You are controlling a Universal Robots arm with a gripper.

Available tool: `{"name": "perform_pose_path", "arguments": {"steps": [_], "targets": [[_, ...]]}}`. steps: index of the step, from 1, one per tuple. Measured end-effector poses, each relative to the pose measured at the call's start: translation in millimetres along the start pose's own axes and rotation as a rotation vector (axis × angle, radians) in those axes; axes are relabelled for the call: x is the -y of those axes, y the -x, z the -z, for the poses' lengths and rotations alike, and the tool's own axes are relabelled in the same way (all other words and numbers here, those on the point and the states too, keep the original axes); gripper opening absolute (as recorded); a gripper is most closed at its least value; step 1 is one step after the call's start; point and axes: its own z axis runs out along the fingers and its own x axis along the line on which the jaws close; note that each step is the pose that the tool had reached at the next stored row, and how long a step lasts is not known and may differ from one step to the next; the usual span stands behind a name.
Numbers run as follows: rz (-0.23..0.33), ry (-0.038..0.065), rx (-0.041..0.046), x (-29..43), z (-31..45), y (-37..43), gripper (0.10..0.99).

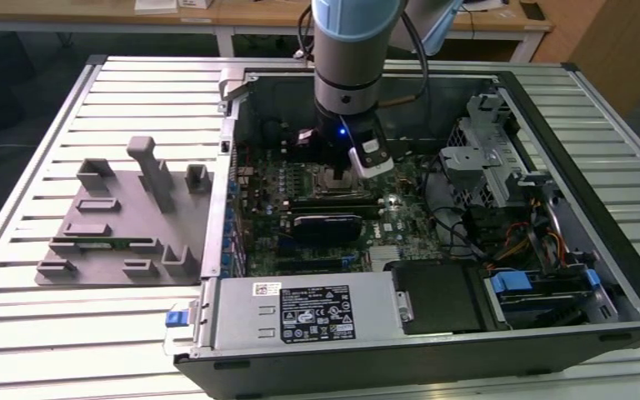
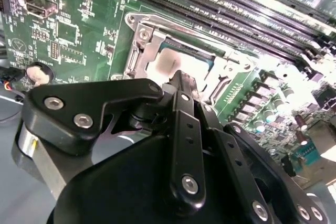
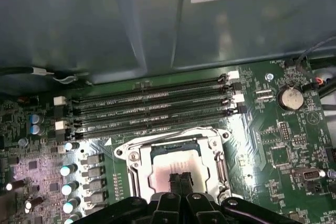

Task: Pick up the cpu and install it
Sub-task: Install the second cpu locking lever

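Observation:
The cpu (image 3: 160, 167) is a silvery square lying flat inside the metal socket frame (image 3: 132, 162) on the green motherboard; in the second wrist view the cpu (image 2: 161, 66) shows pale within the same frame (image 2: 140, 39). My gripper (image 3: 181, 178) hangs right over it, its two black fingers pressed together with nothing between them, tips (image 2: 182, 77) at the cpu's top face. In the exterior view the arm reaches straight down into the open computer case, with the gripper (image 1: 333, 172) above the socket area.
Several black memory slots (image 3: 152, 109) run beside the socket. A coin battery (image 3: 287, 97) and capacitors (image 3: 68, 170) stand on the board. The case wall (image 3: 157, 19) rises close behind. A grey holder tray (image 1: 131, 221) sits outside the case; power supply (image 1: 297, 312) and drive cage (image 1: 487, 150) are inside.

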Motion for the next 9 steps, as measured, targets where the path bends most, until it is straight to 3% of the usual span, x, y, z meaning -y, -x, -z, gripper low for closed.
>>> {"name": "perform_pose_path", "arguments": {"steps": [4, 9], "targets": [[0.001, -0.015, 0.0024, -1.1, -0.2, -0.2, 0.106], [0.001, -0.015, 0.0025, -1.6, -0.3, -0.3, 0.106]]}}
